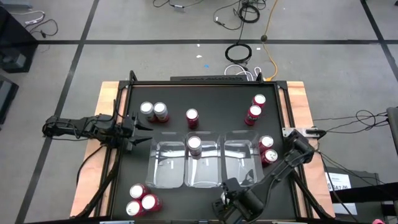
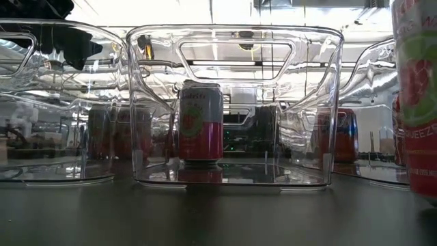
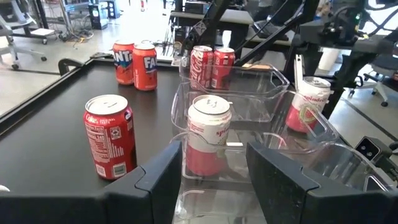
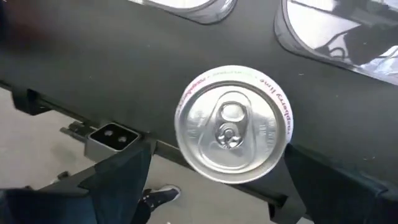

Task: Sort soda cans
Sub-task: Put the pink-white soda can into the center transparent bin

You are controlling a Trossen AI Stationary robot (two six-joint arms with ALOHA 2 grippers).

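Observation:
Soda cans stand upright on the black table (image 1: 171,99): a pair (image 1: 153,111) and a single one (image 1: 192,117) at the far side, a pair (image 1: 255,107) at the far right, a pair (image 1: 267,150) at the right, three (image 1: 140,200) at the near left. One silver-and-red can (image 2: 200,123) stands in the middle clear tray (image 1: 202,174). My right gripper (image 4: 217,160) is open and points down over a silver-topped can (image 4: 231,124) by the near edge, one finger on either side, apart from it. My left gripper (image 3: 214,180) waits open at the table's left.
Three clear trays stand side by side in the middle: left (image 1: 168,165), middle and right (image 1: 242,162). In the high view my right arm (image 1: 280,171) slants across the near right corner and hides the can under it. The table's raised rim (image 4: 112,137) runs just beside that can.

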